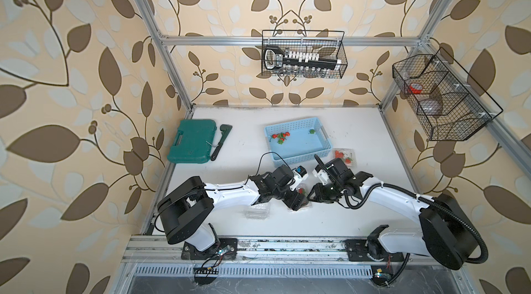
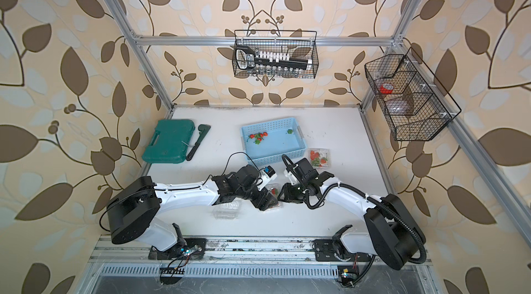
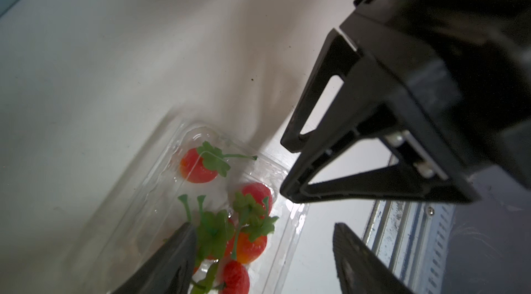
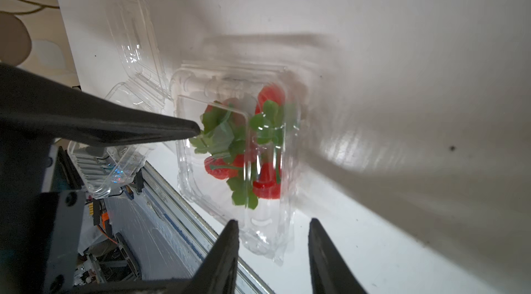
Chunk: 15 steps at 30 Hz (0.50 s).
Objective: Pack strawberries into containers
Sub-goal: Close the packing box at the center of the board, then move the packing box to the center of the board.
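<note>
By my reading the job is roughly two-thirds done. Nearest the robot's base, at about eight o'clock from the working spot, an empty box (image 1: pixel 257 210) lies open on the counter (image 1: pixel 359 140) and waits to be filled. Just beyond it, the middle box (image 4: pixel 258 238) holds several strawberries (image 4: pixel 270 182). A clear lid seems to be folded over them; whether it is latched I cannot tell. The left claw (image 3: pixel 264 225) is parted, one finger over the fruit and the other outside the wall, gripping nothing. The right claw (image 4: pixel 271 222) is likewise released, its tips straddling a corner of that box without pinching it. At two o'clock a far box (image 1: pixel 344 156) already carries fruit. At twelve o'clock the blue basket (image 1: pixel 291 124) has a few loose strawberries (image 1: pixel 281 136) left to pack — small, red and glossy, with big green caps and thin stems.
</note>
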Available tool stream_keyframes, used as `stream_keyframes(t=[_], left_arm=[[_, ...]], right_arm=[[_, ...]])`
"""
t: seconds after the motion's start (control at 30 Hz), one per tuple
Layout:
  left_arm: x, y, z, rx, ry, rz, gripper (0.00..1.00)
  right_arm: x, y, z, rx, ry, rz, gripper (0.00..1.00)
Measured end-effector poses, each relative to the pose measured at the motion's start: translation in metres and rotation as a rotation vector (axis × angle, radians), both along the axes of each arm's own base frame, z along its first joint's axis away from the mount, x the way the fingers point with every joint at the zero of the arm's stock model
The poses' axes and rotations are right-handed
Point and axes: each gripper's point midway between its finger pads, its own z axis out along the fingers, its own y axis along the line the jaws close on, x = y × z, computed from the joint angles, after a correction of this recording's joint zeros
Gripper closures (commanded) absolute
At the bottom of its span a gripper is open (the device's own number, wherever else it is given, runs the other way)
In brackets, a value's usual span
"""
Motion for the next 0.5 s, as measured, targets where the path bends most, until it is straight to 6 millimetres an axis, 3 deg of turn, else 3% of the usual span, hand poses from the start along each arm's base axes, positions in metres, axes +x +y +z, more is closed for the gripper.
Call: stream_keyframes(t=[0.5], left_arm=[[-0.0014, -0.0015, -0.0001, -0.001, -0.002, -0.005, 0.24]], right_arm=[[-0.0099, 0.0024, -0.0089, 0.017, 0.015, -0.007, 0.66]])
